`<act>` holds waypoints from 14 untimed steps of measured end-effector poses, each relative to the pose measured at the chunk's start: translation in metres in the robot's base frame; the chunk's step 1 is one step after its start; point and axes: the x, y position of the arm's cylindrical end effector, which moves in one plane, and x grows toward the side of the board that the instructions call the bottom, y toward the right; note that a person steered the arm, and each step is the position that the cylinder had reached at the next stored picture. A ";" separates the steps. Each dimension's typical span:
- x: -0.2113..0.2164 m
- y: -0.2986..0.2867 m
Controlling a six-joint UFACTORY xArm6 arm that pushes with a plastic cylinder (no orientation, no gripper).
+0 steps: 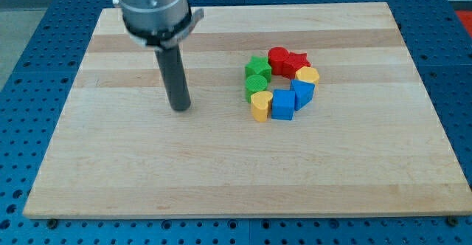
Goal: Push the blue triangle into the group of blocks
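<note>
a: where's my tip (pixel 181 108) against the blue triangle block (pixel 302 94)?

b: well apart from it, off to the view's left, resting on the bare pale wooden tabletop (pixel 110 164). between the two lie open wood and other blocks of the ring

a: and the blue triangle itself?

b: already tucked in the ring of small plastic blocks. just beside it on the view's left sits the blue square block (pixel 282 105), then the yellow heart block (pixel 260 105). above it a second yellow block (pixel 308 74), and further up the red star-like block (pixel 296 60) and the red rounded block (pixel 279 57). the two green blocks (pixel 257 77) close the ring on the far side from it

a: gripper state?

b: there is no gripper, only the dark rod, so nothing to open or close

a: so which step is this?

b: i judge the push is as good as done. any next move would be a small nudge from the triangle's right, or simply staying clear so the ring isn't scattered
</note>
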 end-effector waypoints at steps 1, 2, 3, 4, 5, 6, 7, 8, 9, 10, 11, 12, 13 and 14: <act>0.035 0.032; 0.047 0.085; 0.048 0.145; 0.047 0.202; 0.038 0.240; 0.015 0.249; -0.001 0.249; -0.016 0.248; -0.019 0.244; -0.019 0.240; -0.019 0.230; -0.019 0.219; -0.019 0.207; -0.019 0.198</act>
